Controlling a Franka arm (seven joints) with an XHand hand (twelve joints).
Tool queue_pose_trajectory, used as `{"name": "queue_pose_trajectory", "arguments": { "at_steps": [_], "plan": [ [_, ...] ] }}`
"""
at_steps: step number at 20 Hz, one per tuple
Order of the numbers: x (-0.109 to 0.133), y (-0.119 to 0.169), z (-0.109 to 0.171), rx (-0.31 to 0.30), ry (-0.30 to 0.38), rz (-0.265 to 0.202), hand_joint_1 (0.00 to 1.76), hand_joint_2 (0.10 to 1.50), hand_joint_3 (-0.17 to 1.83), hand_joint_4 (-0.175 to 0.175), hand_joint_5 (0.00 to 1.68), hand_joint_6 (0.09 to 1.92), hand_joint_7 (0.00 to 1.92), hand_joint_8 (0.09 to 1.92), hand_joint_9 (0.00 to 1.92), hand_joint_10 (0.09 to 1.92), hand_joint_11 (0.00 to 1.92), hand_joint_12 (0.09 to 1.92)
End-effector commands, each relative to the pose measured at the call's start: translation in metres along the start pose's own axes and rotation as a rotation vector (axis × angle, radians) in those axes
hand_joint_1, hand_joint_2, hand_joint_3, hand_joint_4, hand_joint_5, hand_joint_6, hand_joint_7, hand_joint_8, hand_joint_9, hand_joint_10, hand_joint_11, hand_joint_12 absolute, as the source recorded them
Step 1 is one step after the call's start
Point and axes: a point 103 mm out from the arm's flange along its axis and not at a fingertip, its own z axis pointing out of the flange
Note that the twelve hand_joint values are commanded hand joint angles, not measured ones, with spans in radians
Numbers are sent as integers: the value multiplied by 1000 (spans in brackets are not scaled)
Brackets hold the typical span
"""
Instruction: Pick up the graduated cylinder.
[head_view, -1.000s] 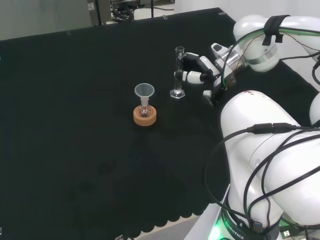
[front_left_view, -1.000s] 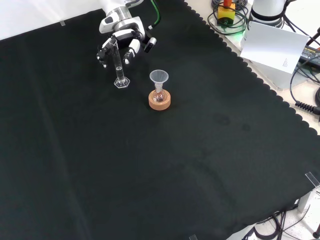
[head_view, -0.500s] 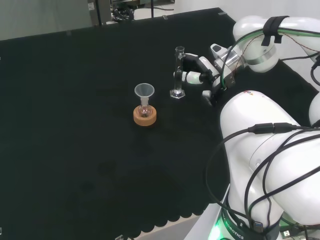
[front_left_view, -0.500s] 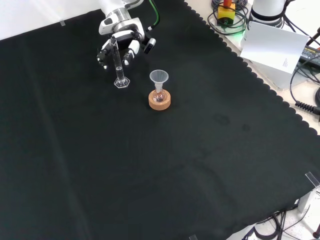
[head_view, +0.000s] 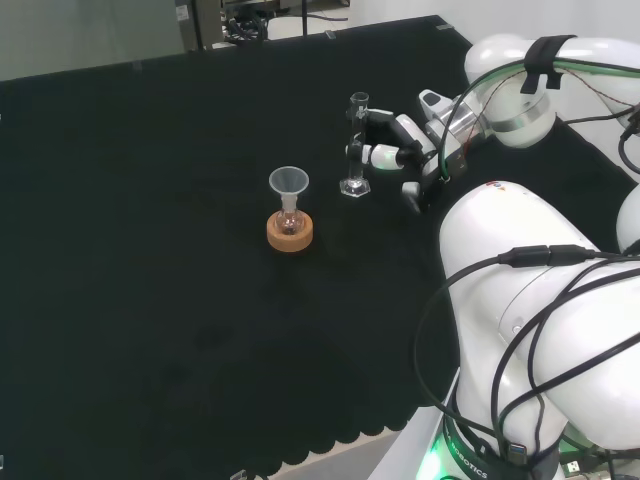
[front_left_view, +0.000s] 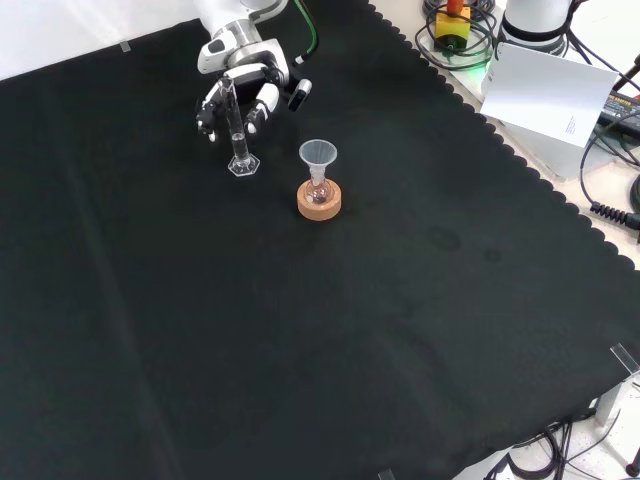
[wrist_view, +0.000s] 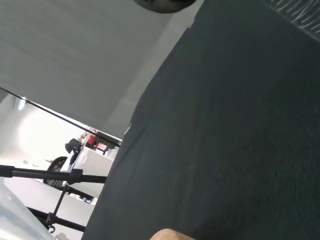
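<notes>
A robotics laboratory is shown. A desk (front_left_view: 300, 350) draped in black cloth is worked by a white robot arm (head_view: 540, 330). Chemistry glassware is set out: a graduated cylinder (front_left_view: 237, 135) and a funnel (front_left_view: 318, 155) in a flask on a cork ring (front_left_view: 319, 203). Cables (front_left_view: 610, 180) are seen at the desk's edge.

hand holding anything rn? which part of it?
Not yet: the hand has its fingers open round the graduated cylinder at mid-tube; its base is on the cloth.

A slim clear glass graduated cylinder (head_view: 355, 146) (front_left_view: 236, 135) with a hexagonal foot stands upright on the black-clothed worktop (head_view: 150, 250) (front_left_view: 400, 300), the hand's (head_view: 400, 150) (front_left_view: 245, 85) open fingers closing around its upper tube
</notes>
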Motion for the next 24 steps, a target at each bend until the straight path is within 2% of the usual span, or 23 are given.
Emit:
{"name": "queue_pose_trajectory", "arguments": {
  "at_steps": [1,12,24],
  "plan": [
    [-1,0,3,-1,11,-3,1098,1023,-175,14,604,107,500,593,755,495,512,1228],
    [0,1,2,-9,24,-13,1107,1044,-175,9,618,192,544,584,852,419,631,1141],
    [0,-1,3,-19,61,-34,1099,1065,-175,2,574,390,551,581,917,333,709,1087]
  ]
}}
